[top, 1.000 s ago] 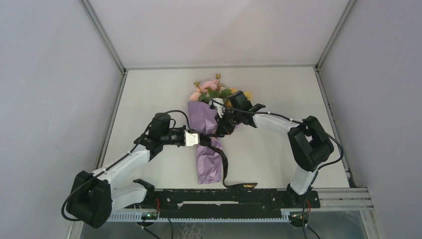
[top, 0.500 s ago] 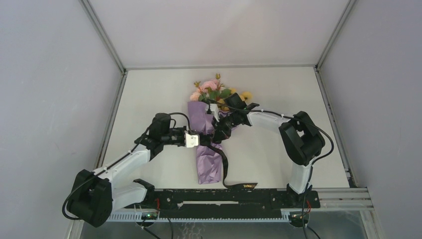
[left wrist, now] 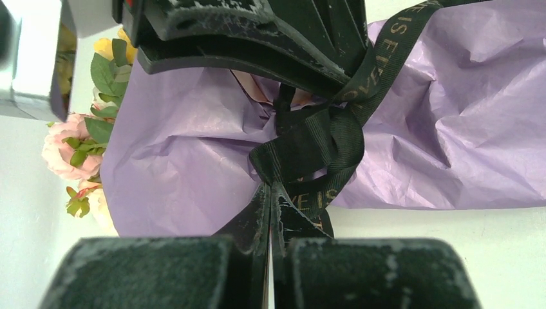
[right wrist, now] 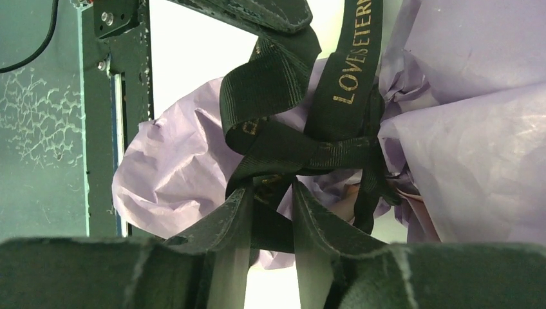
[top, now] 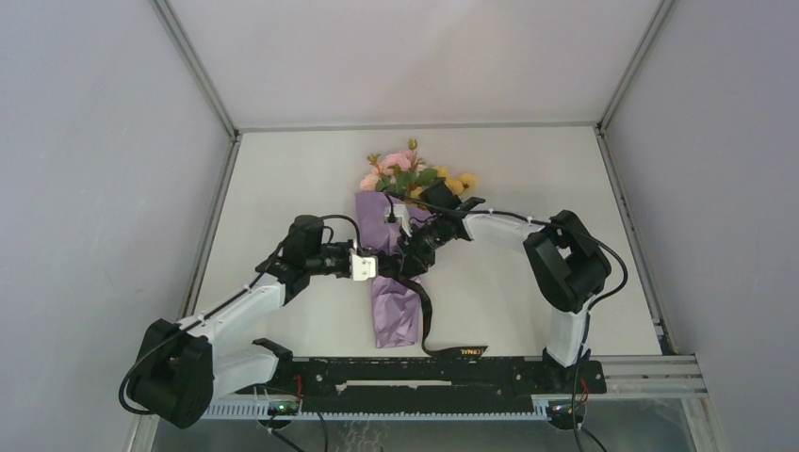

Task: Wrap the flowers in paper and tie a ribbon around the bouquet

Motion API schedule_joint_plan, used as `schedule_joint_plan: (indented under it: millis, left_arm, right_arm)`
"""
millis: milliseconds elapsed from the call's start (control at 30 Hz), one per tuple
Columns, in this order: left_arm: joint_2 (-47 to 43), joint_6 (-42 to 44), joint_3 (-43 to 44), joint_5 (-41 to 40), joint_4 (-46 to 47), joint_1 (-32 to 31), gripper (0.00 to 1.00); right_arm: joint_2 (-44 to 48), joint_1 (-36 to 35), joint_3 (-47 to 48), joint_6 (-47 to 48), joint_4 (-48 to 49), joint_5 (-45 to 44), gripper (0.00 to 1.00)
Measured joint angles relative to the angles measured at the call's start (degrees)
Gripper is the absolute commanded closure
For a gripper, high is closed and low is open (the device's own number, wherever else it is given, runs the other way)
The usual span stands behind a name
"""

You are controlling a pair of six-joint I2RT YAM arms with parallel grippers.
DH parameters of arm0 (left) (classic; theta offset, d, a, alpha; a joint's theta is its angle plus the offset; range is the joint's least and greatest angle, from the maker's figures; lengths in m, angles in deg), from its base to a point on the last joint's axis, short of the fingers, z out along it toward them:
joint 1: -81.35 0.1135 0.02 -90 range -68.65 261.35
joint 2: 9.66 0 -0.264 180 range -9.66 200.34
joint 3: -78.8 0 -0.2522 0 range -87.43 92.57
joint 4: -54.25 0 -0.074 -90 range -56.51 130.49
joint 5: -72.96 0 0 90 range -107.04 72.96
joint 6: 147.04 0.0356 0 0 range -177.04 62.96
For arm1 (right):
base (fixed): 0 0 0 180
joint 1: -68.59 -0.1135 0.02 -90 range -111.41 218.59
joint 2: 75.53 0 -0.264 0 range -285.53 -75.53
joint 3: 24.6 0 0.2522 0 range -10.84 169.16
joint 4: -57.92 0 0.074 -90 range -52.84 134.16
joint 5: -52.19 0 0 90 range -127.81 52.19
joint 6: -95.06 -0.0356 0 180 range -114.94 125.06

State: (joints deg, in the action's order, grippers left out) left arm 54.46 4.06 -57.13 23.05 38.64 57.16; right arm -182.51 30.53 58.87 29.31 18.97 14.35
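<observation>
One bouquet [top: 391, 311] lies flat on the counter [top: 283, 179], blossoms at the far end and the narrow end of the cone pointing to the near edge. The two end effectors meet at its waist, one from each side.

Left end effector [left wrist: 270, 196]: fingers pressed together, pinching a fold of the ribbon [right wrist: 351, 64] away from the knot, up off the paper [left wrist: 451, 129].

Right end effector [right wrist: 272, 190]: fingers parted, with a strand of the ribbon lying in the gap between them. Whether the pads touch it cannot be told. The knot sits just beyond the fingertips.

The ribbon is wound round the waist of the cone; one lettered tail trails down across the counter to the near edge.

Count: one bouquet, one sheet of paper, one ribbon, two end effectors. The flowers [top: 400, 169] show pink and yellow blossoms, too bunched to count.
</observation>
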Motion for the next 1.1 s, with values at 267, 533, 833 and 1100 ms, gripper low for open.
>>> schedule_joint_plan:
  millis: [267, 533, 833, 1100]
  left_arm:
    - [0.1, 0.0, 0.0, 0.0, 0.5, 0.0, 1.0]
    - [0.2, 0.0, -0.8, -0.1, 1.6, 0.0, 1.0]
    - [0.2, 0.4, -1.8, -1.0, 2.8, 0.0, 1.0]
    - [0.2, 0.4, -2.4, -1.0, 3.7, 0.0, 1.0]
  right_arm:
    - [-0.9, -1.0, 0.0, -0.6, 0.1, -2.6, 0.57]
    - [-1.1, -2.9, 0.0, -3.8, 0.5, -7.7, 0.59]
    - [-1.1, -6.3, 0.0, -9.5, 1.2, -16.8, 0.66]
    - [-0.9, -7.0, -0.1, -13.4, 1.8, -18.7, 1.0]
